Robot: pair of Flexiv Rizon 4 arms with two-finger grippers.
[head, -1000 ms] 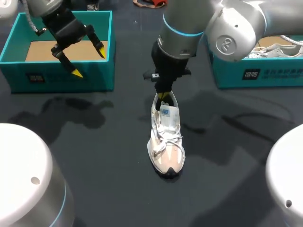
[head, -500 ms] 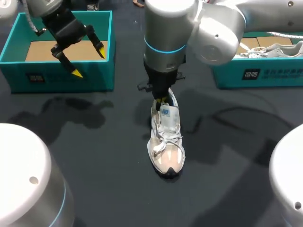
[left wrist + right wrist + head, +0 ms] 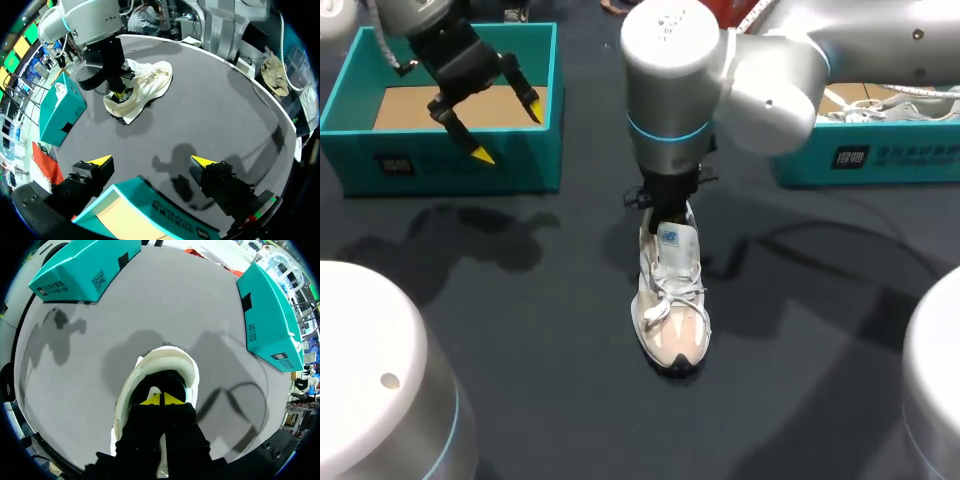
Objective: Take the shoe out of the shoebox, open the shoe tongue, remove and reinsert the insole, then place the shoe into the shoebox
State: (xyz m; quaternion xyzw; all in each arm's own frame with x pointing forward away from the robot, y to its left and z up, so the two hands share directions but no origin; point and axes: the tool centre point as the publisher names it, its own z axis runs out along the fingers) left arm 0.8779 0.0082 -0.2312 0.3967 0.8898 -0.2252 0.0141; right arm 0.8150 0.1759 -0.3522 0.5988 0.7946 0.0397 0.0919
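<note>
A white and beige shoe (image 3: 670,290) stands upright mid-table, toe toward the front edge. My right gripper (image 3: 665,210) comes straight down into its heel opening. In the right wrist view its yellow tips (image 3: 161,400) are pressed together inside the padded collar of the shoe (image 3: 165,357), and I see nothing held between them. My left gripper (image 3: 507,130) hangs open over the front wall of the left teal shoebox (image 3: 450,165), holding nothing. The left wrist view has the left gripper (image 3: 150,161) spread wide above that shoebox (image 3: 145,210), with the shoe (image 3: 145,87) ahead.
The left shoebox has a bare cardboard floor (image 3: 420,105). A second teal box (image 3: 865,155) at the back right holds another white shoe (image 3: 895,105). Both boxes show in the right wrist view, the left (image 3: 85,267) and the right (image 3: 270,315).
The right arm's upper links have swung left over the shoe while its gripper went down into the heel opening. The shoe and the left arm have not moved.
</note>
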